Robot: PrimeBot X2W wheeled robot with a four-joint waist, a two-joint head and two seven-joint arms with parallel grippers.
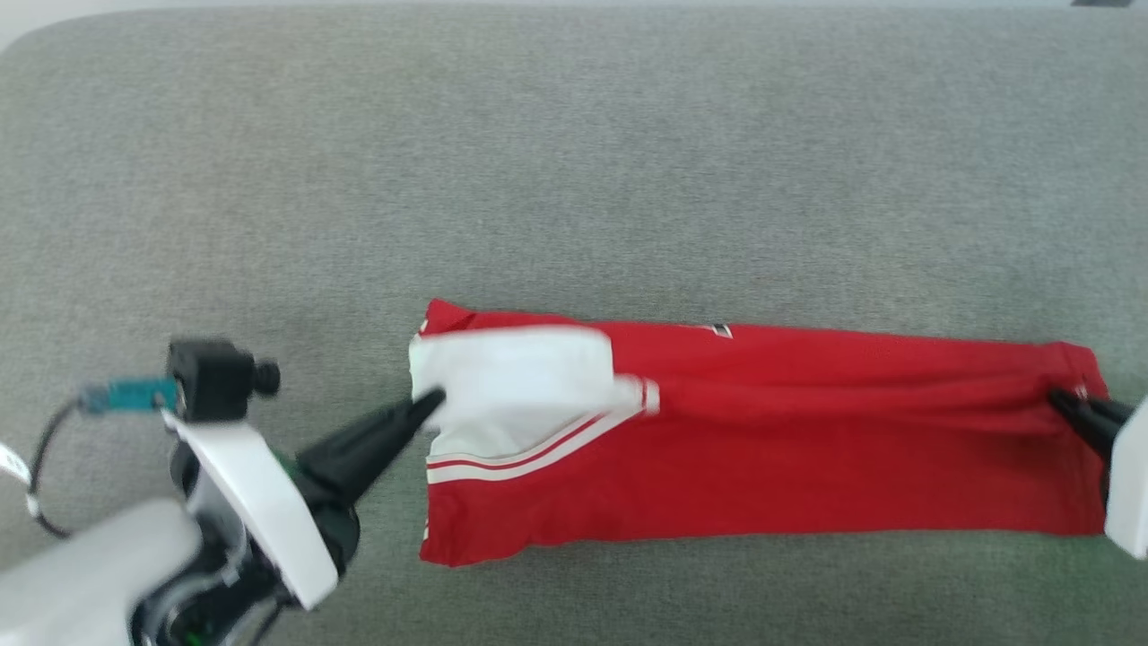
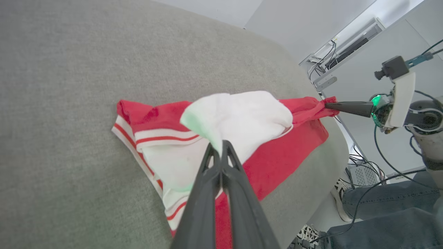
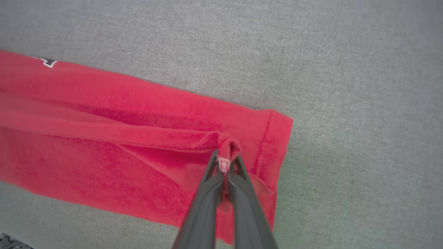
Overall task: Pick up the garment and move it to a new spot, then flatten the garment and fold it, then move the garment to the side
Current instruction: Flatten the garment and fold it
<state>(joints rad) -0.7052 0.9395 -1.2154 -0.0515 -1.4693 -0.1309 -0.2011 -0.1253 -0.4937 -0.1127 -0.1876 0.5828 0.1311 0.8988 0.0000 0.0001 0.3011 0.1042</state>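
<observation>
1. Noted: grey cloth-covered worktop (image 1: 574, 135), taking up most of the head view, with a rounded corner at 11 o'clock.
2. Found: garment (image 1: 807, 449) lying on the worktop as a long red band folded lengthwise, running from centre to 3 o'clock in the lower half of the head view. Drawn out between the two tools, with shallow creases along its length.
3. Seen in the left wrist view at 4 to 5 o'clock, beyond the worktop edge: person's legs (image 2: 380, 207) in blue jeans, one shoe (image 2: 337, 203), and dark cables (image 2: 358, 162) on the floor.
4. Left tool (image 1: 430, 402) entering from 8 o'clock in the head view, long dark fingers pressed together and pinching the white sleeve (image 1: 511, 377) at the garment's 9 o'clock end. Sleeve cloth raised off the worktop at the fingertips in the left wrist view.
5. Right tool (image 1: 1063, 401) at the 3 o'clock edge of the head view, fingers clamped tight on a bunched fold of red hem at the garment's 3 o'clock end. Fold drawn up into a small peak in the right wrist view.
6. Sleeve folded over the red body, with red-white striped trim (image 1: 529, 457) curving just below it toward 6 o'clock.
7. Fragment of black, white-outlined lettering (image 1: 720, 330) at the garment's 12 o'clock edge; not legible.
8. Small white tag (image 3: 224, 164) caught between the right tool's fingers; print too small to tell.
</observation>
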